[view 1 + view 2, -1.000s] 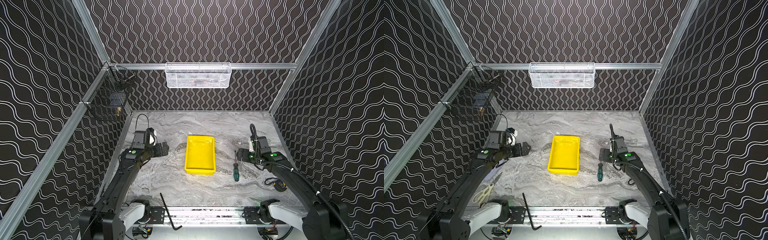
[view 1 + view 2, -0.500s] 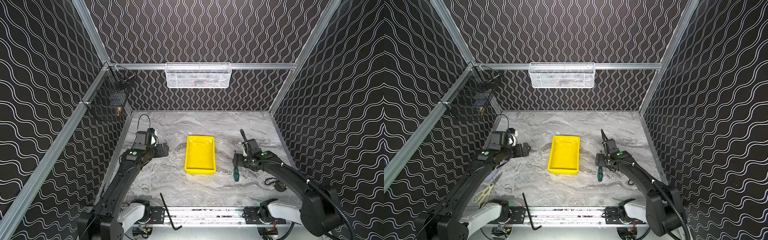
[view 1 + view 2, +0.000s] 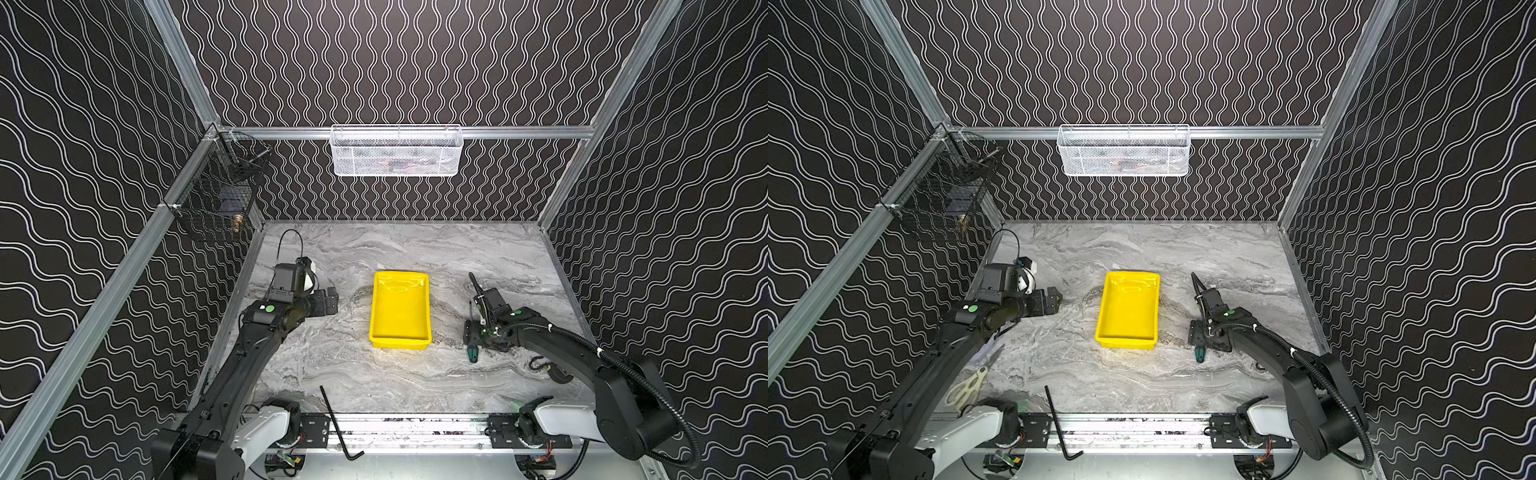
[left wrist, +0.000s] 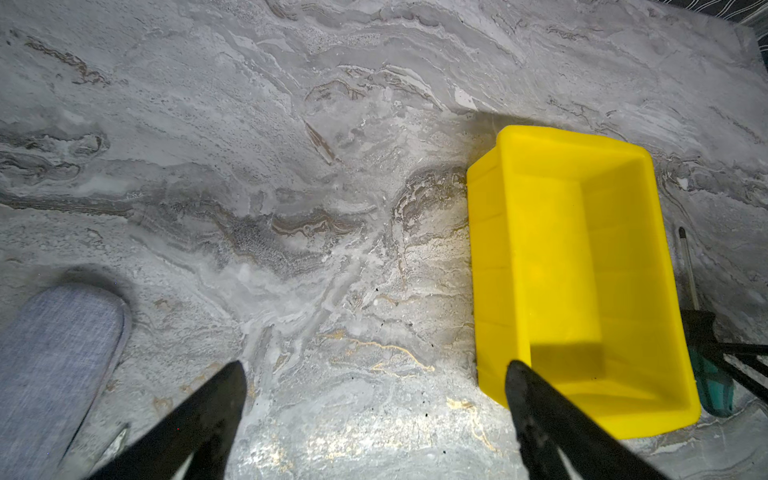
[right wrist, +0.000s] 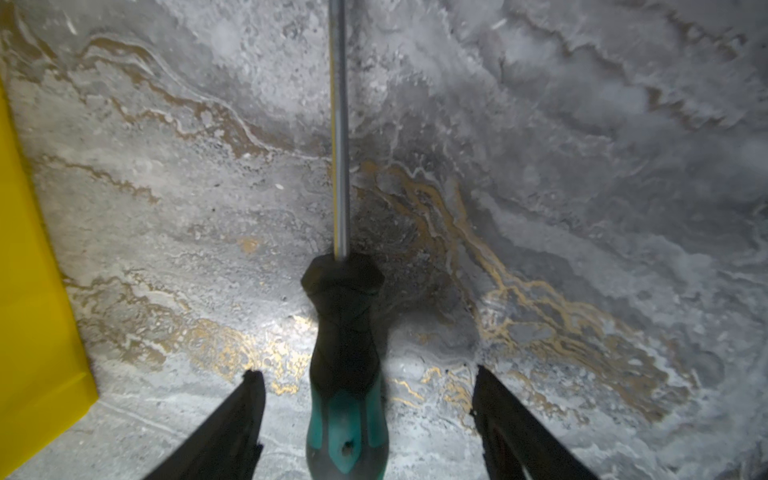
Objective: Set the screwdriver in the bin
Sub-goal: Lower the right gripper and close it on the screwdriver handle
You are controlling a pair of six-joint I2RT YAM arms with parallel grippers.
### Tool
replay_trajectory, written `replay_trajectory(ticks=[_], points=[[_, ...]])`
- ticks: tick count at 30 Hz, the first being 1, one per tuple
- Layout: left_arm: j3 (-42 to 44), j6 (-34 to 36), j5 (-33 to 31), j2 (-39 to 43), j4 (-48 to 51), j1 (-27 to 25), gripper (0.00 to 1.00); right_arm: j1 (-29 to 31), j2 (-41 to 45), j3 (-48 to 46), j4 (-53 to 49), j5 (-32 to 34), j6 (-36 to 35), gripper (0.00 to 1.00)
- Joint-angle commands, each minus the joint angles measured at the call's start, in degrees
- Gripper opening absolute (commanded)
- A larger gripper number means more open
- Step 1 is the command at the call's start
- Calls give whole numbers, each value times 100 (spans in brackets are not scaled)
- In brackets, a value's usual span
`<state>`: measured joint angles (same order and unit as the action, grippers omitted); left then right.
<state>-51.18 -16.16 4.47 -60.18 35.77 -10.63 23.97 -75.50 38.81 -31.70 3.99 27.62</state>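
Front rail: long black hex key lying across it, and scissors at the front left. Neither is wanted.

Further in, right of centre: screwdriver flat on the marble-look tabletop. It lies near the yellow bin's right side, clear of it, with its butt toward the front and its shaft pointing to the back wall.
- Right gripper is down over the handle, jaws apart. One finger stands on each side with a gap at both; no contact yet.
- Handling, as judged: light, rigid, weight biased to the handle. The teal and black grip looks rubbery, so good friction. The shaft is thin, smooth metal and likely to slip or swivel if pinched.
- The round handle may roll under a one-sided touch.
- Best hold: across the thick middle of the handle, both fingers meeting it together, so the shaft doesn't droop.

Centre: the bin is empty.

Left: left gripper hovers with jaws spread, nothing between them.

Back: black wire basket and white mesh basket on the rails.
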Motion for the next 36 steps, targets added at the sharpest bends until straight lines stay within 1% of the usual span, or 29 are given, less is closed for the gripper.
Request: replay_trajectory(ticks=[1,6,8,13,25,36], points=[[-24,6,-95,-19,51,-24,99,16,-41,17,47,106,112,76],[-19,-17,-259,83,78,-26,99,28,-177,113,-6,107,85,73],[-8,-8,-287,129,59,-22,99,36,-214,136,-1,95,78,70],[-19,-16,-271,82,74,-26,99,47,-306,180,0,121,53,63],[-33,-27,-359,47,125,-26,99,73,-533,224,176,34,-2,50],[-33,-28,-315,-4,139,-26,99,73,-824,215,348,18,-29,41]])
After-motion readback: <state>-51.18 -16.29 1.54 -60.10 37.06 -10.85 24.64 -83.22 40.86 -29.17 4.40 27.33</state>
